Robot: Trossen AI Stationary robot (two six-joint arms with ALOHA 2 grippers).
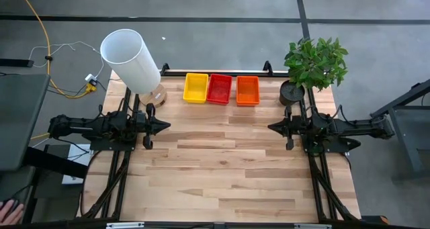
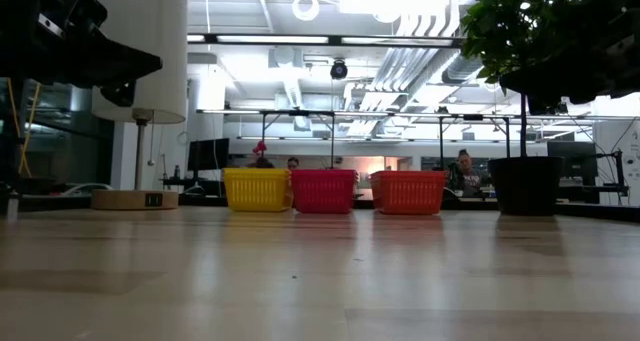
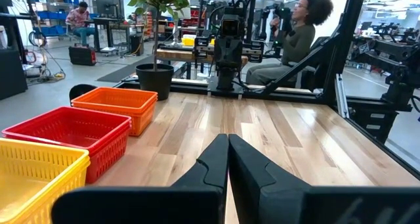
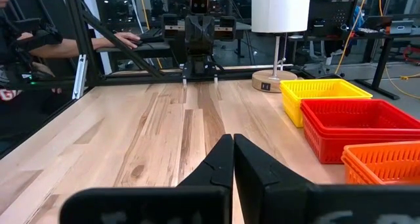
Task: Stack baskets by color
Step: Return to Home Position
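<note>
Three baskets stand side by side in a row near the table's far edge, resting on their bottoms: a yellow basket (image 1: pixel 195 87) on the left, a red basket (image 1: pixel 220 88) in the middle, an orange basket (image 1: pixel 247 90) on the right. They also show in the low view as yellow (image 2: pixel 257 189), red (image 2: pixel 323 190) and orange (image 2: pixel 409 191). My left gripper (image 1: pixel 166 126) waits at the table's left side, shut and pointing level toward the right. My right gripper (image 1: pixel 271 127) waits at the right side, shut and pointing toward the left. Both are nearer than the baskets and apart from them.
A white lamp (image 1: pixel 131 60) with a round wooden base stands at the far left corner. A potted plant (image 1: pixel 314 64) stands at the far right corner. Bare wooden table (image 1: pixel 222 168) lies between the arms and toward the near edge. People sit beyond the table.
</note>
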